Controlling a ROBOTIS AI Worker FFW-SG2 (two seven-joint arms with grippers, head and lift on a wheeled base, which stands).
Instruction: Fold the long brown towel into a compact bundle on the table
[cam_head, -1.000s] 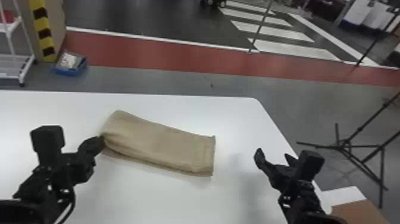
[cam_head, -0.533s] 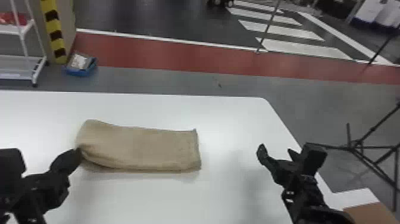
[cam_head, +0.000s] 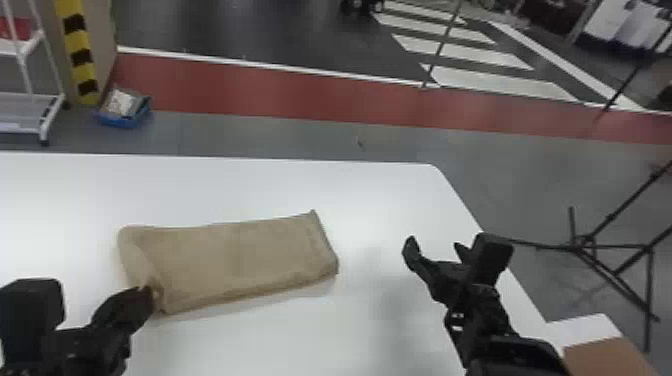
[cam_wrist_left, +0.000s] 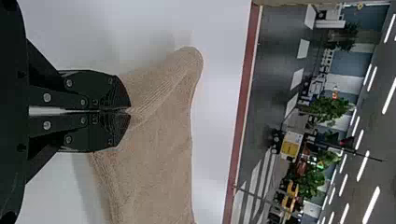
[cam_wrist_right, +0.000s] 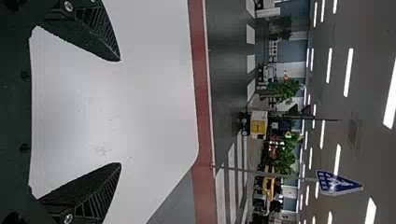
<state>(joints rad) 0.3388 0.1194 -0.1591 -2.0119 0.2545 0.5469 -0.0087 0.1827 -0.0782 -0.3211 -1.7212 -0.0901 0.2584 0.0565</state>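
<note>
My left gripper is at the near left corner of the brown towel, which lies folded into a flat, slightly slanted rectangle on the white table. In the left wrist view the left gripper is shut on the edge of the towel, whose cloth is pinched into creases at the fingertips. My right gripper stands to the right of the towel, apart from it. The right wrist view has the right gripper wide open, bare table between its fingers.
The white table has its far edge beyond the towel and its right edge slanting past my right gripper. A black stand is on the floor at the right, near a brown box. A blue bin sits on the floor at the far left.
The left gripper has moved left and nearer with the towel's corner in its hold, and the towel has shifted left and turned, its right end now farther back. The right gripper has moved a little to the left.
</note>
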